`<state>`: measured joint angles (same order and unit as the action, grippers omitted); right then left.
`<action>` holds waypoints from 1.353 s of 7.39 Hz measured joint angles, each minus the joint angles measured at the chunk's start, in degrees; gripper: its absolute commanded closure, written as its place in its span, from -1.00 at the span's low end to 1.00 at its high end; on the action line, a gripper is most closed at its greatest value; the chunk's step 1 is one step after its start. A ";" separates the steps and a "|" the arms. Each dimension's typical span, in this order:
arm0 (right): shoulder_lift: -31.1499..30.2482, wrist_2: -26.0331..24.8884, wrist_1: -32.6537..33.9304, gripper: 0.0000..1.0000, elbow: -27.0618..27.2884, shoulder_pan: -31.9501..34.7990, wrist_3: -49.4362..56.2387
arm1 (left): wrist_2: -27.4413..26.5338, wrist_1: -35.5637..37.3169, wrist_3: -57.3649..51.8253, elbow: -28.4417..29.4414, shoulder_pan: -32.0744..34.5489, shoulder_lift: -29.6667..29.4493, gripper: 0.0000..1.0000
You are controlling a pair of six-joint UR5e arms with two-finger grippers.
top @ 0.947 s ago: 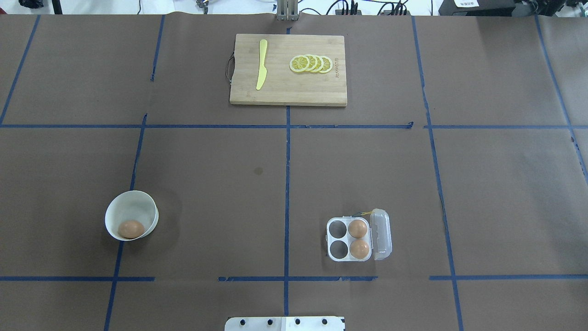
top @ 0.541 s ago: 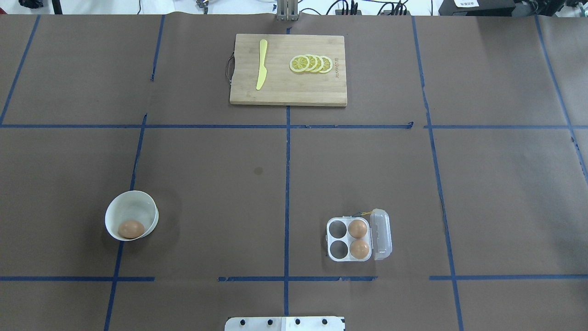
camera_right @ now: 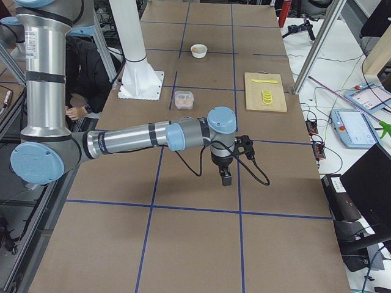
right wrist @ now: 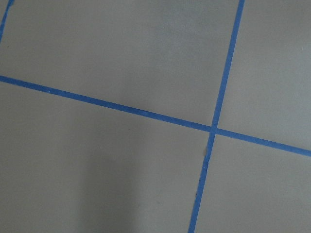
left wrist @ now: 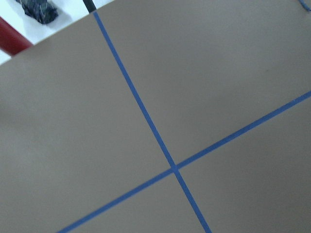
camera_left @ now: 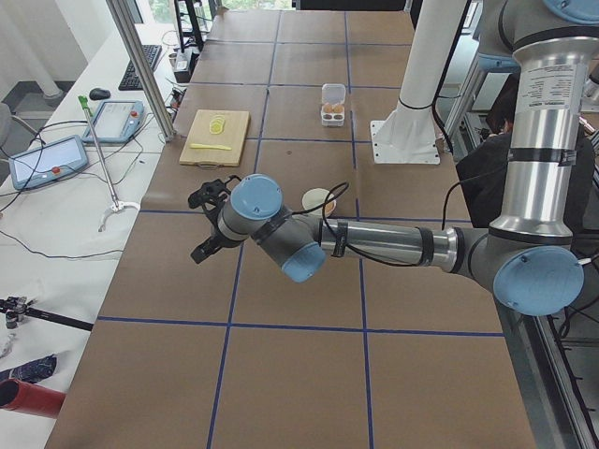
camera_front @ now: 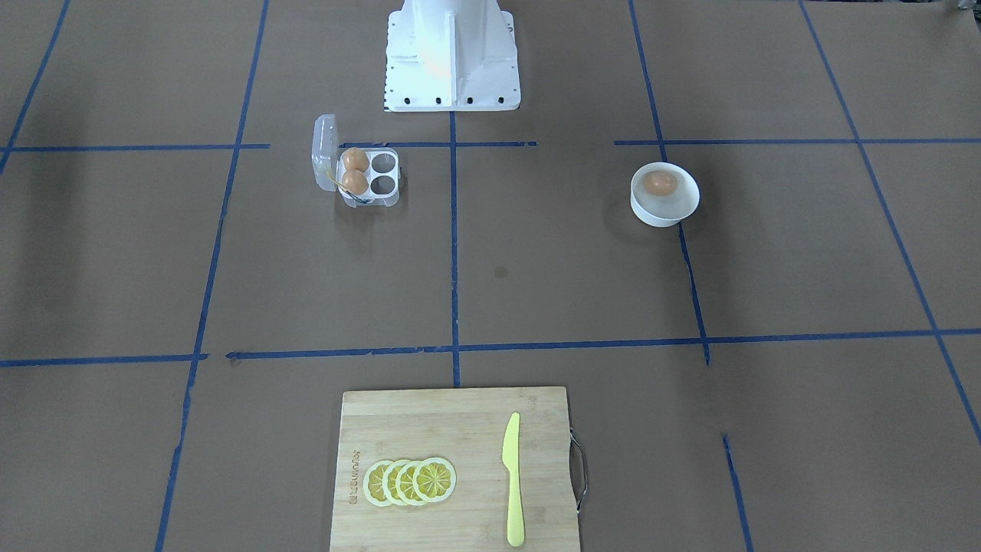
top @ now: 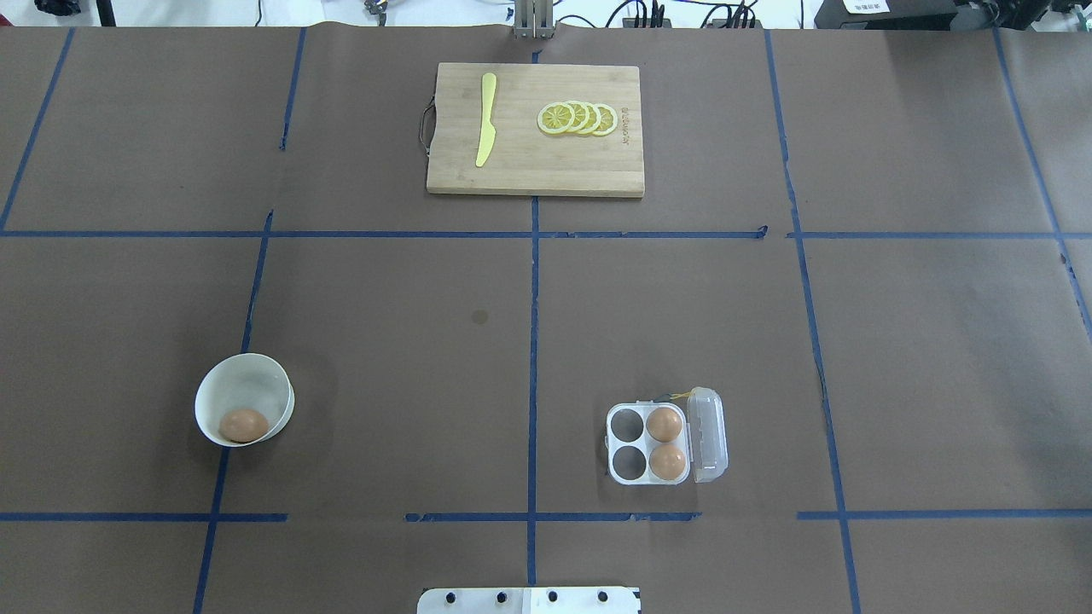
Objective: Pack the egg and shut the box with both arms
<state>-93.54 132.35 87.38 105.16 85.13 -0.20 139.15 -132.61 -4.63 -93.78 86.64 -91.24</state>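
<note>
The egg (top: pixel 243 425) lies in a round white bowl (top: pixel 247 384) at the near left; both also show in the front view, the egg (camera_front: pixel 660 183) and the bowl (camera_front: pixel 665 211). The box (top: pixel 646 443) stands open at the near right, lid (top: pixel 708 435) folded out to its right. Two other brown eggs (top: pixel 664 424) (top: pixel 668 461) fill its right cells; the left cells are empty. The left gripper (camera_left: pixel 204 224) and the right gripper (camera_right: pixel 226 177) show only in the side views, far from these things. Both are open.
A wooden cutting board (top: pixel 533 162) with a yellow knife (top: pixel 485 119) and lemon slices (top: pixel 577 118) lies at the far middle. The white pedestal base (camera_front: pixel 451 54) stands at the robot's edge. Both wrist views show brown paper and blue tape lines; the left one also shows the white table edge, a red pole and a dark cloth.
</note>
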 measured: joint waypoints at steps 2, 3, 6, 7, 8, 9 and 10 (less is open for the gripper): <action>-0.10 0.09 -0.40 -1.00 -0.04 -0.11 -0.21 | 0.28 -1.33 7.10 -6.03 -9.01 1.94 -1.00; -0.31 0.10 -0.46 -1.00 -0.04 -0.14 -0.23 | -0.32 -1.50 8.69 -9.28 -13.21 3.72 -0.83; -0.71 0.10 -0.48 -1.00 -0.05 -0.14 -0.23 | -3.26 -1.64 9.73 -16.51 -25.62 7.51 -0.52; -0.73 0.10 -0.46 -1.00 -0.05 -0.14 -0.23 | -6.56 -1.69 9.76 -17.14 -29.96 8.17 -0.46; -0.78 0.10 -0.46 -1.00 -0.05 -0.14 -0.26 | -9.57 -1.72 9.77 -17.28 -33.73 8.44 -0.45; -0.82 0.10 -0.45 -1.00 -0.05 -0.14 -0.29 | -11.10 -1.75 9.77 -17.32 -36.77 8.48 -0.40; -0.83 0.15 -0.45 -1.00 -0.04 -0.14 -0.31 | -12.33 -1.81 9.90 -17.32 -39.56 8.42 -0.39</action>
<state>-94.38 132.49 86.92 105.12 84.99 -0.51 126.82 -134.42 5.27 -111.10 47.08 -82.82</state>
